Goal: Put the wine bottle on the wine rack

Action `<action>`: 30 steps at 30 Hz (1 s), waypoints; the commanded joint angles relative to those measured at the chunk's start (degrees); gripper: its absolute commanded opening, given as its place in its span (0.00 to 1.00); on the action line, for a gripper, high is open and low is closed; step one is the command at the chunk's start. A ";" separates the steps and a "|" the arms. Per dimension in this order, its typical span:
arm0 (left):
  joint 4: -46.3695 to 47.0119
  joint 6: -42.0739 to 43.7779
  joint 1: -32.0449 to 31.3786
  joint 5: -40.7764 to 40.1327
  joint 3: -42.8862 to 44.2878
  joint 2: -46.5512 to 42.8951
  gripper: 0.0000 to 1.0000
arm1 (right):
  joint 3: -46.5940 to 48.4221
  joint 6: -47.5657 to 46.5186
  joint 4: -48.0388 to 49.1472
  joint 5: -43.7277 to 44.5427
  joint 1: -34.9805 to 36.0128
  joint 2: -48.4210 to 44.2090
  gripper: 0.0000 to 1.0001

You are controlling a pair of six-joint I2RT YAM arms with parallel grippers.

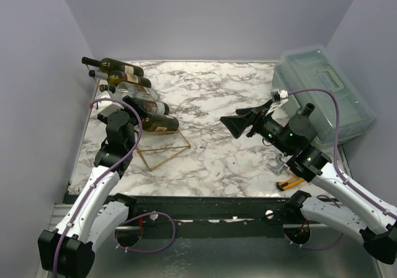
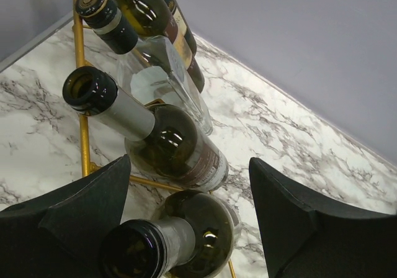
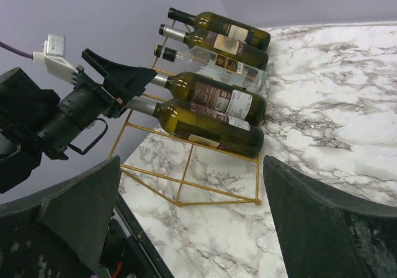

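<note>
The gold wire wine rack (image 1: 162, 155) stands at the table's left and holds several bottles lying side by side. The nearest one, a dark green wine bottle (image 1: 160, 123), lies on top of the rack at its near end. My left gripper (image 1: 131, 115) is open, its fingers spread on either side of that bottle's neck (image 2: 146, 244), and it grips nothing. The right wrist view shows the rack (image 3: 186, 180), the nearest bottle (image 3: 211, 126) and the left gripper (image 3: 127, 82) at the necks. My right gripper (image 1: 231, 124) is open and empty above the table's middle, facing the rack.
A translucent plastic lidded box (image 1: 322, 92) sits at the back right. A yellow utility knife (image 1: 289, 182) lies near the right arm's base. Lilac walls close the table on three sides, and the rack stands close to the left wall.
</note>
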 commanded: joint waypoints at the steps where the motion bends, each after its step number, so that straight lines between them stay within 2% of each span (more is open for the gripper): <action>1: -4.20 1.58 0.14 -4.13 3.35 -1.07 0.79 | 0.01 -0.08 0.92 -0.73 0.36 0.00 1.00; 16: -9.30 3.10 0.20 -11.25 4.86 -4.97 0.79 | 1.28 -1.76 -1.42 1.49 0.40 -0.64 1.00; 23: -12.88 3.45 0.21 -14.60 8.50 -5.96 0.79 | 3.48 -3.39 -5.38 4.91 0.39 -0.60 1.00; 27: -13.74 4.37 0.15 -14.63 11.35 -6.15 0.81 | 5.91 -6.81 -10.25 9.32 0.36 -0.86 1.00; 30: -13.77 5.40 0.18 -12.91 13.44 -5.86 0.90 | 8.45 -10.70 -14.80 13.82 0.33 -1.27 1.00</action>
